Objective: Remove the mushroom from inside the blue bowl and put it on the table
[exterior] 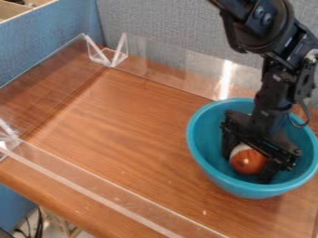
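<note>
Teal bowl [218, 165] sits at right edge of wood surface [112, 121]. Mushroom [250, 161] lies inside bowl. Tool [258, 153] points down into bowl, fingers spread wide, straddling mushroom.

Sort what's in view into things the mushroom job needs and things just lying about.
Needed:
- mushroom, inside the bowl
- blue bowl
- table
- end effector, open, down around the mushroom

Lying about:
- clear walls edging the table
- blue panel behind
</note>
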Controlling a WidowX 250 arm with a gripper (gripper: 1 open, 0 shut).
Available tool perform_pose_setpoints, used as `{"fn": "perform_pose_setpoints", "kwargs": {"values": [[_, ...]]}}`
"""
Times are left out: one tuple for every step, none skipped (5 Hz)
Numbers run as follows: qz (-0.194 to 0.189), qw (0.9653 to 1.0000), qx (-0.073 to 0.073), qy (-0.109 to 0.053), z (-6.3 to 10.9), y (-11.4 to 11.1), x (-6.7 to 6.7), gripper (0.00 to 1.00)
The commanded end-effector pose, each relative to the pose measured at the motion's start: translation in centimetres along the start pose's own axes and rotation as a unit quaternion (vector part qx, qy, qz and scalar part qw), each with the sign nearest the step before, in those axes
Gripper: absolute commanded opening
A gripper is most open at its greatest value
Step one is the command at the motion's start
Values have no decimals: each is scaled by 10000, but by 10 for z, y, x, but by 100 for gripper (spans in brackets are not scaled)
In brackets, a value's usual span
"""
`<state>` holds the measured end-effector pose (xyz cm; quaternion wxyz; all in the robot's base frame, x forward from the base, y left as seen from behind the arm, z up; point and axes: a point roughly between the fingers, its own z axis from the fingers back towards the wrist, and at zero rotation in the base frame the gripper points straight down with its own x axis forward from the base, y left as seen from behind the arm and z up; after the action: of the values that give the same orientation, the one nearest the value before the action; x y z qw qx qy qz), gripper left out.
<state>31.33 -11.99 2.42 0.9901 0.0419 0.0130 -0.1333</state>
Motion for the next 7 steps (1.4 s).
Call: {"fn": "perform_pose_setpoints", "kwargs": {"values": [[221,9994,123,226,-22,18,-2,0],[179,9995,127,212,-19,18,-2,0],[140,9996,128,186,-15,19,-3,0],[99,9997,129,165,-11,20,-3,0],[59,9998,129,142,-7,20,-4,0],[18,9998,130,118,-3,21,-4,0],[-23,9999,129,92,1,22,-5,0]]}}
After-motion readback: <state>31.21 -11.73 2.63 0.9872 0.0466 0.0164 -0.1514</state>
